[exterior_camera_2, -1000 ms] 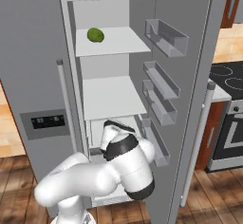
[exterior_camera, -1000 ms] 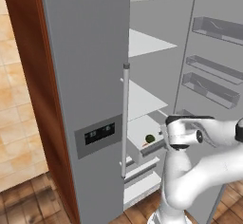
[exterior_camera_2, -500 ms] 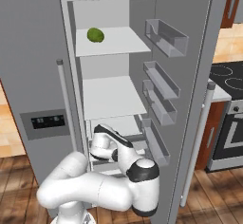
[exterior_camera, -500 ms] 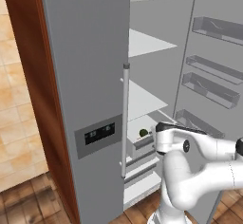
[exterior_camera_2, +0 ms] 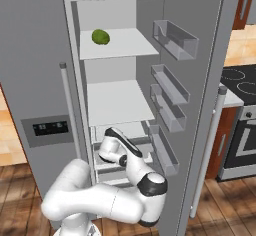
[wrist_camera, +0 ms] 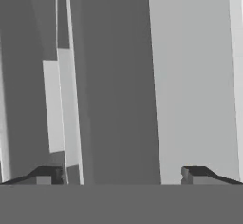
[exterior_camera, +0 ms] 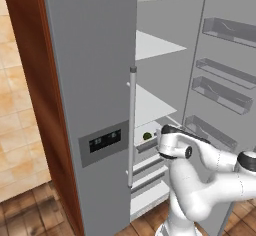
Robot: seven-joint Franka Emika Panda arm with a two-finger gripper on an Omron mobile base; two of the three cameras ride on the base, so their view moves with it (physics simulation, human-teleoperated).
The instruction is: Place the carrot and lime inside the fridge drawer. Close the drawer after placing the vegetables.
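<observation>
My hand [wrist_camera: 121, 176] is spread wide and empty, low inside the fridge. The small dark green lime [exterior_camera: 147, 136] sits in the pale pull-out fridge drawer [exterior_camera: 150, 144], which stands open. I cannot see the carrot; I judge closing remains.

The white arm [exterior_camera_2: 100, 200] bends forward and low, its wrist [exterior_camera: 172, 144] level; the gripper [wrist_camera: 122, 174] stands with jaws spread wide, holding nothing.

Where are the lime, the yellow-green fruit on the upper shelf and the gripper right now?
lime [exterior_camera: 147, 136], left base view, its dark green top.
yellow-green fruit [exterior_camera_2: 101, 36], right base view, its middle.
gripper [wrist_camera: 122, 174], hand view, midway between its open fingertips.
</observation>
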